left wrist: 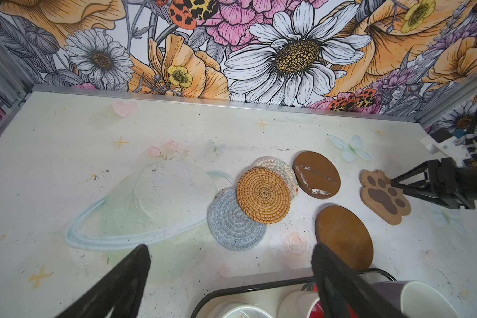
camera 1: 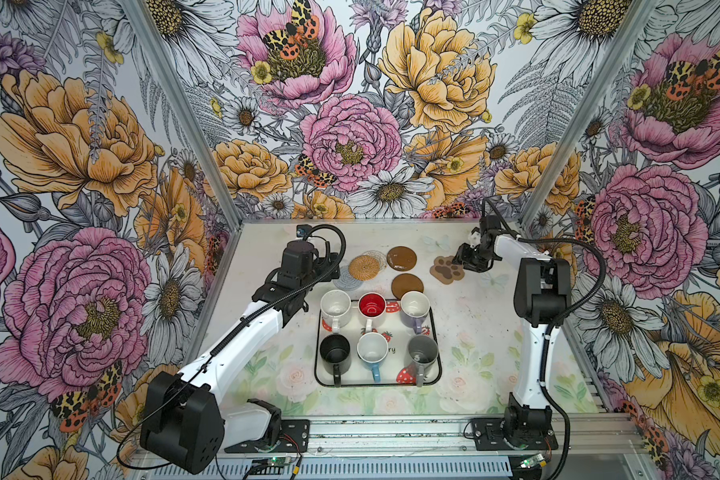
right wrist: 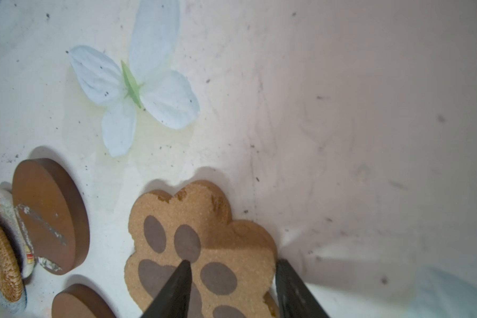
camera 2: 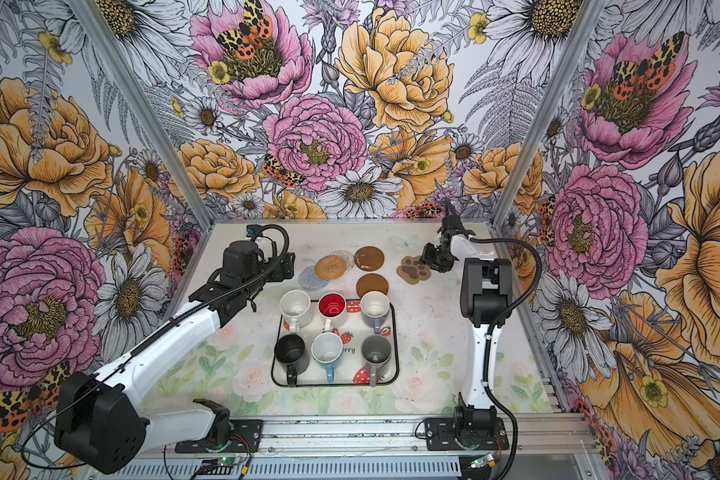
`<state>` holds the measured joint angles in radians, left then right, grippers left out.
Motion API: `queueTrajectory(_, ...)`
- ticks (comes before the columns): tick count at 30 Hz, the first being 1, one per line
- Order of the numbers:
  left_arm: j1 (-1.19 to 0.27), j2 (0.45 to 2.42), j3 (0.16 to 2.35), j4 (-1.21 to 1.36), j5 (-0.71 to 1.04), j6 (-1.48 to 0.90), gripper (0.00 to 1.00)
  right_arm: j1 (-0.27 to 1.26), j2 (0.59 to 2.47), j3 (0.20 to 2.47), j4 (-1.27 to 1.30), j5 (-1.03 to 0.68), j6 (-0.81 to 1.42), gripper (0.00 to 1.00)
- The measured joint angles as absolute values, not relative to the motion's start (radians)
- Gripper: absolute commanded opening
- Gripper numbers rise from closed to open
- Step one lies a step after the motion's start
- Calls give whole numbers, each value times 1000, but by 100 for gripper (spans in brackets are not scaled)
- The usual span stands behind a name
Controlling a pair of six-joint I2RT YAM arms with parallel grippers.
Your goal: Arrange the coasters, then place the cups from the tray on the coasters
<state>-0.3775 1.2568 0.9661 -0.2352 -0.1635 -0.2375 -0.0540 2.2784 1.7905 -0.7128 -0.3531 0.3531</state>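
Tan paw-shaped coaster lies flat, far right on the table, toes toward the back wall (long axis slightly diagonal). Right gripper straddles its right edge, jaws half apart, clamping nothing.

Paw coaster under right gripper tips. Other coasters ahead of gripper. Tray w/ 6 cups in it: off to gripper's side.

You can read only one scrap of print: small dark letters on the tray, in its front half between the blue-handled mug and the grey mug. They read "erry" in a top view, cut to "ry" where a rim hides more.
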Motion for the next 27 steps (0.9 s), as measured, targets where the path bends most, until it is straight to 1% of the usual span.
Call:
queueTrajectory(8,-377,1258,966,-236,-163,-237,93,-54,2333,1874,-714,-395,368,52)
queueTrajectory(16,-377,1265,967,-236,-163,-237,93,-44,2336,1946,-720,-377,376,53)
queueTrajectory(20,-377,1265,967,-236,-163,-237,93,5,2317,1947,-726,-313,356,53)
queueTrajectory(27,-379,1265,967,-236,-163,-237,93,193,2310,1981,-795,-104,277,54)
